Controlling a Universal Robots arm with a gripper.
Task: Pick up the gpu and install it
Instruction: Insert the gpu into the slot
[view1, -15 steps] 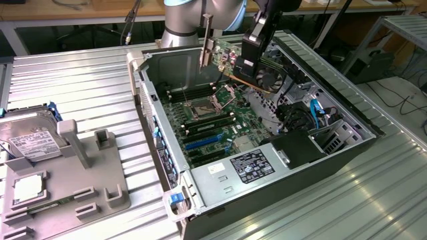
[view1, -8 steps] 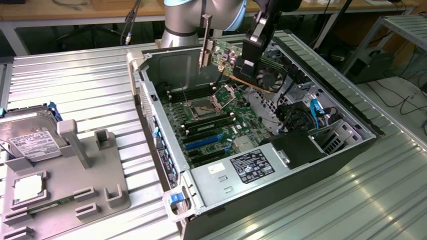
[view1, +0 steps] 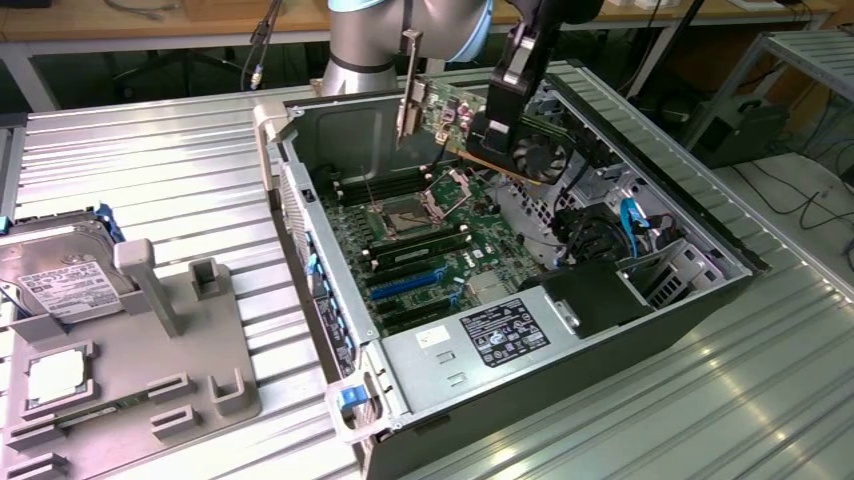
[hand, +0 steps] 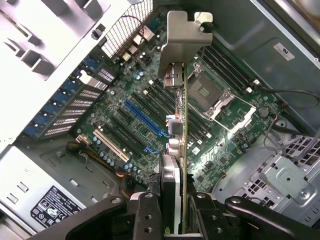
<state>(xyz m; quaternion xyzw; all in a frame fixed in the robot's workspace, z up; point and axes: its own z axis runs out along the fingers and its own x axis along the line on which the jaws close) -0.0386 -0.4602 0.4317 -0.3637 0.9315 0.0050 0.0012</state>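
place: robotics lab | cues: ribbed metal bench (view1: 174, 170), open PC case (view1: 587, 390) (desks (view1: 80, 25) behind)

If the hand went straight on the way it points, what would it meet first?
Probably the green motherboard beneath it, though the green graphics card with silver bracket clamped in the hand would touch first. Depth unclear.

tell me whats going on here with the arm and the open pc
The arm's gripper is clamped on the gpu, holding it on edge above the motherboard inside the open computer case. The card is not seated in any slot yet. On the grey rack at the exterior view's left, a hard drive and a cpu chip lie apart from the gripper.
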